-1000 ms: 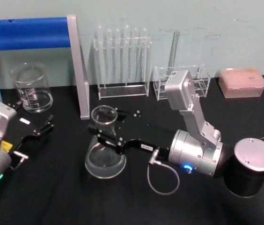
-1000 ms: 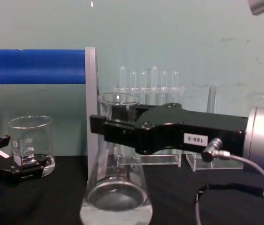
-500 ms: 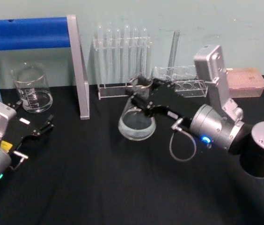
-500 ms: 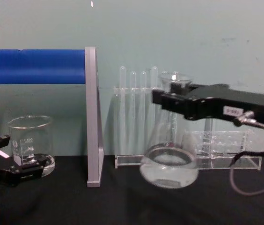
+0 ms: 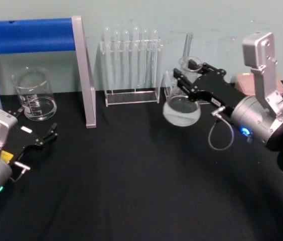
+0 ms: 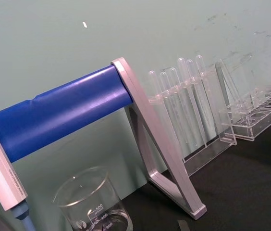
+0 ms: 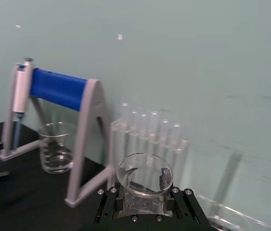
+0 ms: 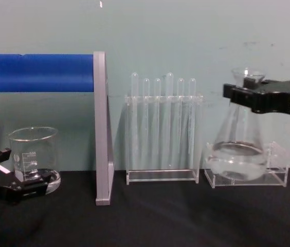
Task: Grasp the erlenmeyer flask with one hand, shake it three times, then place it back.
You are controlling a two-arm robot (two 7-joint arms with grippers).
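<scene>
Right gripper (image 5: 189, 73) is clamped on the neck of the erlenmeyer flask (image 5: 181, 111), just under the flared lip. The flask hangs clear of the counter (image 5: 131, 181), right of the test tube rack (image 5: 131, 60), with what looks like a little clear liquid in its base. We judge this as mid-shake. The glass is rigid, slick, breakable and bottom-heavy, so the neck is the right hold, firm but not crushing. Left gripper (image 5: 37, 125) is parked well left of the rack, fingers apart, holding nothing.
</scene>
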